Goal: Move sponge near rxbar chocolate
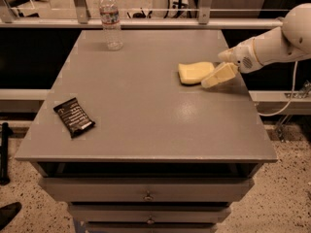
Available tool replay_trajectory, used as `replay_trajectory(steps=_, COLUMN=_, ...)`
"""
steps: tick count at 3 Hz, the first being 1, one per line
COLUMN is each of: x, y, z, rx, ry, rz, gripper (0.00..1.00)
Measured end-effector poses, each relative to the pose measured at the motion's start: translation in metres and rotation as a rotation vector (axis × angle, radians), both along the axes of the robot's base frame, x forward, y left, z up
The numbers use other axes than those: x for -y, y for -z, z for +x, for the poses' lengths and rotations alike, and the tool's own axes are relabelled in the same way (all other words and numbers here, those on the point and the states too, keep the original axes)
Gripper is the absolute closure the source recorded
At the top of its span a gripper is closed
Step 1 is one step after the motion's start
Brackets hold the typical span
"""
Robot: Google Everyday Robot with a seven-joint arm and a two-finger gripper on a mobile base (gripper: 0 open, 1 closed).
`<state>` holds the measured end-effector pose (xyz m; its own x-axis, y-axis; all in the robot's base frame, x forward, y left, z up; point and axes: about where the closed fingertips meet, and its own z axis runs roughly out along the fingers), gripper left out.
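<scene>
The single camera view looks down at an angle on a grey table (pixel 146 101), and every place below is given against that table. The sponge (pixel 193 73) lies flat on the tabletop, on the right half as seen and a little toward the far edge. It is pale yellow and sits well inside the table's rim. The rxbar chocolate (pixel 74 117) lies flat near the table's left edge, toward the near side. Its black wrapper is turned at a slant to that edge. The two are well apart, with most of the tabletop's width between them.

The gripper (pixel 210 81) is low over the right part of the table, slanting down toward the surface. Its tip is at the right end of the sponge. It seems to be touching or overlapping that end, though the angle leaves this uncertain. The gripper is wide open, and nothing is seen held in it. The white arm (pixel 272 42) reaches in from beyond the table's right edge.

A water bottle (pixel 110 19) stands upright near the table's far-left corner. Drawers (pixel 148 196) run below the table's front edge.
</scene>
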<state>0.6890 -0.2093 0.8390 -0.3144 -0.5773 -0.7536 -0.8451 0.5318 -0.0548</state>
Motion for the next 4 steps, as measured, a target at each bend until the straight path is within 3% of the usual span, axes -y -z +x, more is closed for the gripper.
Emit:
replay_trajectory(steps=2, x=-0.026, y=0.0, z=0.004, rx=-0.05, ry=-0.024, rz=0.049, gripper=0.63)
replay_trajectory(steps=3, x=-0.056, y=-0.033, z=-0.016, rx=-0.029, ry=-0.102, rz=0.085, gripper=0.95)
replay_trajectory(steps=4, x=-0.086, y=-0.051, z=-0.043, rx=-0.02, ry=-0.181, rz=0.107, gripper=1.0)
